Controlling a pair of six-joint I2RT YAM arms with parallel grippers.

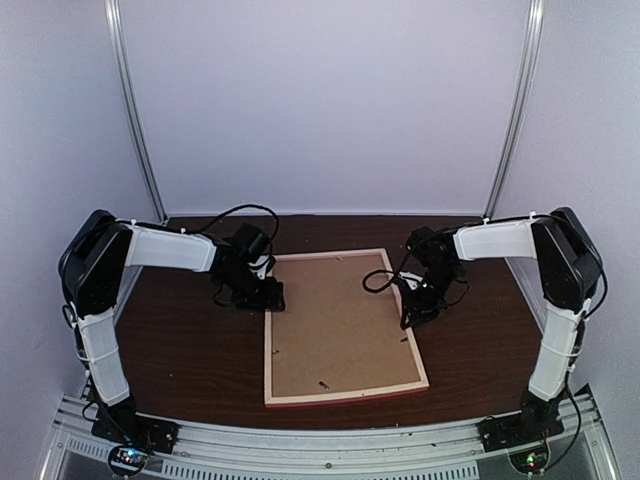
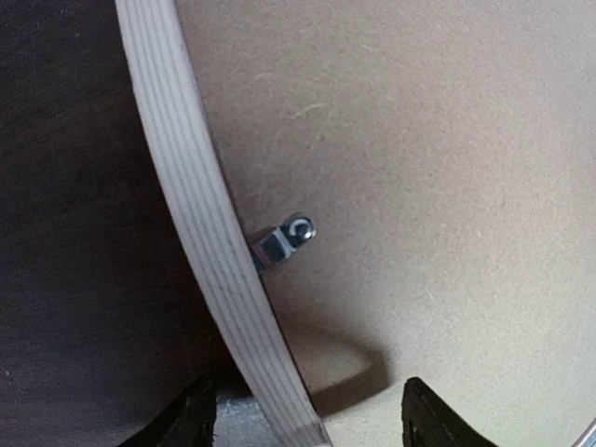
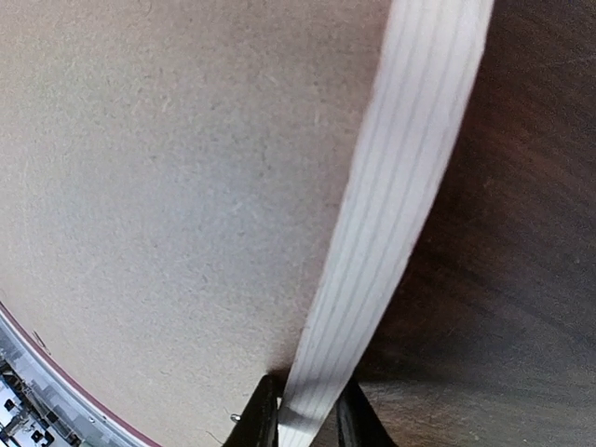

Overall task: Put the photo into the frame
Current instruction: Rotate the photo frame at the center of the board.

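Photo: not visible in any view. You cannot confirm from these pictures that it is in the frame; if it is, it lies hidden under the board.

Frame (image 1: 346, 395): lying flat on the dark table (image 1: 190, 350), between the two arms, back side up (pale wood rails showing, a sliver of pink along the near edge). The brown backing board (image 1: 340, 320) fills the opening and looks seated flush inside the rails.

Retaining tab (image 2: 284, 240): a small metal tab on the left rail, reaching from the rail a little way over the board edge. Two small dark marks near the board's near edge in the top view are too small to identify.

Left gripper (image 2: 307, 428): at the far end of the left rail, fingers spread wide. One finger is outside the rail over the table, the other is over the board, and neither presses the wood.

Right gripper (image 3: 300, 424): on the right rail about halfway along, fingers closed tight on the rail from both sides.

Judgement on progress: late stage. Board in place suggests the loading is done, with the photo presumably beneath it. Likely left for you: check the remaining tabs are swung over the board, let go of the right rail, and possibly turn the frame face up to verify the print sits square. Risk: lifting by one thin rail could let the board drop if the tabs are not set.
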